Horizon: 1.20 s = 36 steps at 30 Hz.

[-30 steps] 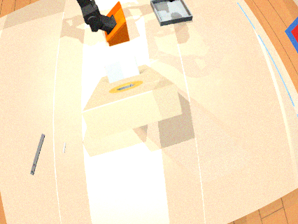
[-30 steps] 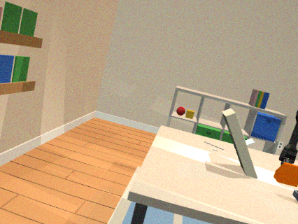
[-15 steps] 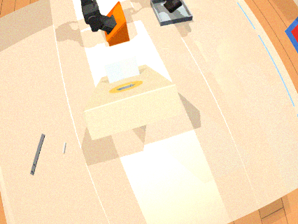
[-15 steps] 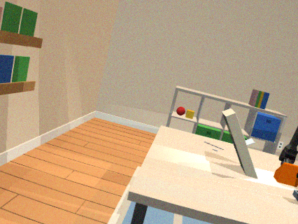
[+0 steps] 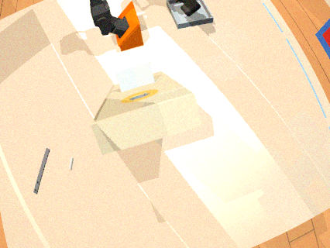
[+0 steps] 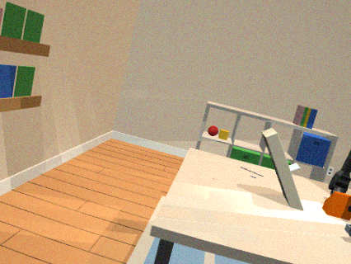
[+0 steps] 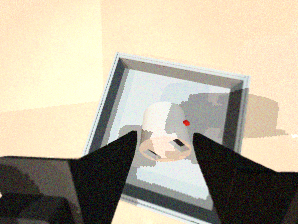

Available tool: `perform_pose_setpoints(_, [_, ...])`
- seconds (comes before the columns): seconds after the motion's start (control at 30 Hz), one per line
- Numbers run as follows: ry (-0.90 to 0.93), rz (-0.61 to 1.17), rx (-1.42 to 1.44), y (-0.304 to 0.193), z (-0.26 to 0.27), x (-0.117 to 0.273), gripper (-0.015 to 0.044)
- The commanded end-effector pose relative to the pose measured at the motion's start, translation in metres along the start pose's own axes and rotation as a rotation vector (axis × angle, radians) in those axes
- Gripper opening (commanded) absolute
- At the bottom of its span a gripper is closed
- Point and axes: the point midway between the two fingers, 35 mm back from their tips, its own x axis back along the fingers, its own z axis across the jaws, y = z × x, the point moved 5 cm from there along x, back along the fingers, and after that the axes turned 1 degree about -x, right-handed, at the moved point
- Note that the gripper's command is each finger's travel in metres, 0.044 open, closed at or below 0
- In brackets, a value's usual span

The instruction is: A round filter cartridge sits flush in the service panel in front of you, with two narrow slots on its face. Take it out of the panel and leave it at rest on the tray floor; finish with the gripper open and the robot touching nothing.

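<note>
The white round cartridge [image 7: 157, 120] is inside the grey tray [image 7: 180, 70] [image 5: 195, 23], its two-slotted face toward the wrist camera and a red mark on its side. It appears to be down at the tray floor, though its contact there is hidden. My gripper [image 7: 164, 136] [image 5: 190, 7] is slightly open, with one black finger on each side of the cartridge near its slotted face and narrow gaps beside it. The service panel [image 5: 178, 112] [image 6: 284, 173] leans on the table, away from the gripper, with a yellow ring [image 5: 152, 93] on its face.
An orange block [image 5: 133, 36] [image 6: 339, 205] stands near the arm, left of the tray in the top view. A pale plate [image 5: 135, 77] is by the panel. A dark grey bar [image 5: 42, 170] and a small pale stick [image 5: 71, 163] lie on the far side of the panel.
</note>
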Motion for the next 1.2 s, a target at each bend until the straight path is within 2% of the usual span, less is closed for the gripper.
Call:
perform_pose_setpoints(0.0, [0.0,-0.002,0.001,0.001,0.0,0.0,0.0341])
perform_pose_setpoints(0.13, [0.0,-0.002,0.001,0.001,0.0,0.0,0.044])
perform_pose_setpoints(0.27, [0.0,-0.002,0.001,0.007,0.0,0.009,0.044])
perform_pose_setpoints(0.37, [-0.001,-0.002,0.0,0.03,0.0,0.05,0.044])
perform_pose_setpoints(0.43, [-0.001,-0.001,0.0,0.035,0.0,0.062,0.044])
perform_pose_setpoints(0.5, [-0.001,-0.001,0.0,0.035,0.0,0.062,0.044])
perform_pose_setpoints(0.53, [0.004,-0.005,-0.006,0.031,0.001,0.049,0.044])
perform_pose_setpoints(1.17, [0.004,-0.005,-0.006,0.031,0.001,0.049,0.044])
